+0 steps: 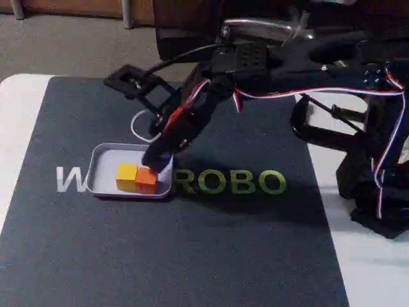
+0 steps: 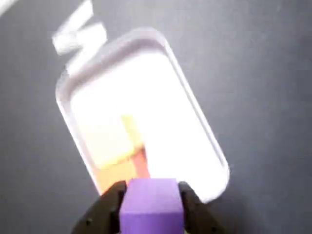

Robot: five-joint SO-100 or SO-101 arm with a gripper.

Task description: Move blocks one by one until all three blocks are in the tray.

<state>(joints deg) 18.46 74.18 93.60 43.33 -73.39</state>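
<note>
The pale tray (image 1: 102, 160) lies on the dark mat, with a yellow block (image 1: 126, 175) and an orange block (image 1: 147, 180) side by side inside it. My gripper (image 1: 156, 160) hangs over the tray's right part, just above the orange block. In the wrist view the gripper (image 2: 150, 204) is shut on the purple block (image 2: 151, 202), one black finger on each side. Below it the tray (image 2: 195, 112) looks washed out by glare, with the yellow block (image 2: 109, 141) and orange block (image 2: 122, 170) blurred. The purple block is hidden in the fixed view.
A dark mat (image 1: 192, 256) with pale and green lettering (image 1: 230, 182) covers the white table (image 1: 19, 109). A white cable loop (image 1: 137, 128) lies behind the tray. The arm's base and a clamp (image 1: 370, 166) stand at the right.
</note>
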